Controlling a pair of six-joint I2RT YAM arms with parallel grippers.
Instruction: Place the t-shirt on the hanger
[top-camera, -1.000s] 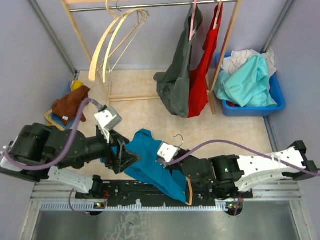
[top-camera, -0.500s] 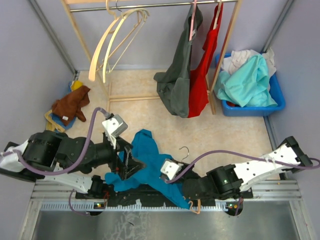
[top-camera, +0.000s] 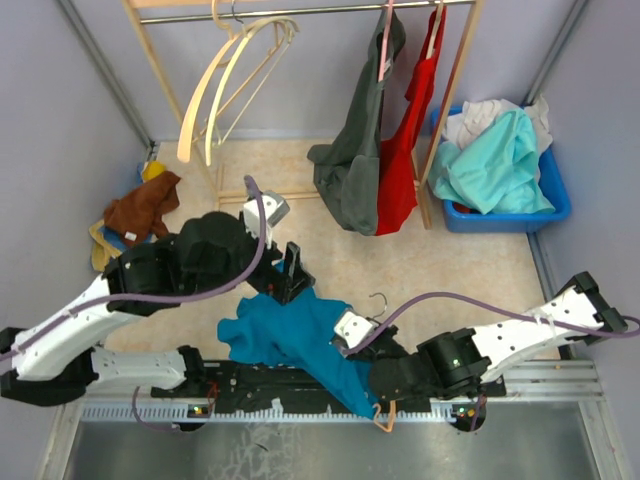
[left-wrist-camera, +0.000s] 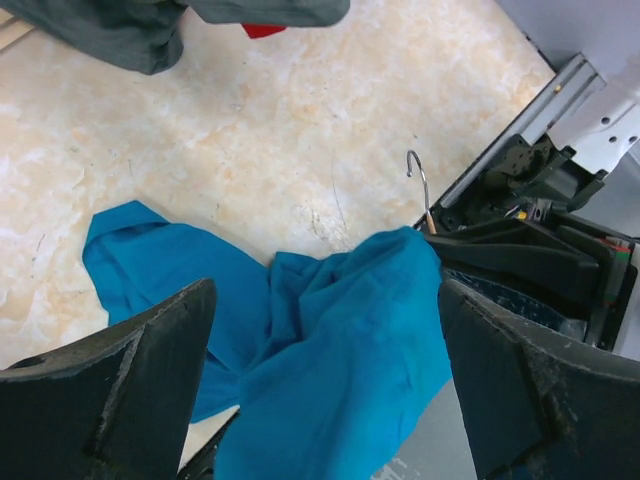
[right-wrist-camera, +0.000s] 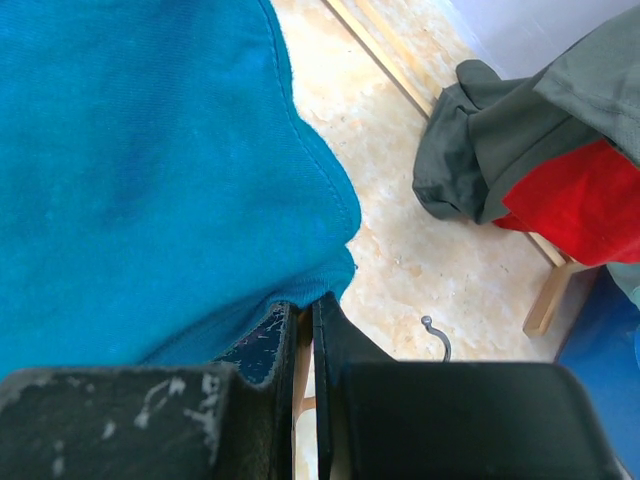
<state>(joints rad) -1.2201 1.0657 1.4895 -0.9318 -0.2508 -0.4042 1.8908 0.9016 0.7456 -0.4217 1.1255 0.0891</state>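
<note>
The teal-blue t-shirt (top-camera: 285, 335) lies bunched on the floor and over my right gripper (top-camera: 352, 330). That gripper (right-wrist-camera: 305, 312) is shut on a thin orange strip of the hanger, with the shirt's hem (right-wrist-camera: 130, 170) draped over its jaws. The hanger's silver hook (top-camera: 378, 300) pokes out beside the cloth, and one orange end (top-camera: 386, 420) shows below it. My left gripper (top-camera: 291, 274) hovers above the shirt. In the left wrist view its fingers (left-wrist-camera: 120, 385) stand wide open, with the t-shirt (left-wrist-camera: 340, 360) below and the hook (left-wrist-camera: 420, 180) beyond it.
A wooden rack (top-camera: 455, 90) at the back carries cream hangers (top-camera: 225, 80), a dark grey shirt (top-camera: 355, 165) and a red garment (top-camera: 405, 150). A blue bin (top-camera: 555, 205) with an aqua garment stands at the right. A brown cloth (top-camera: 140, 208) lies at the left.
My left gripper opened a little wider and moved down and away towards the back. The shirt slumped lower over the hanger and right gripper, which shifted slightly right.
</note>
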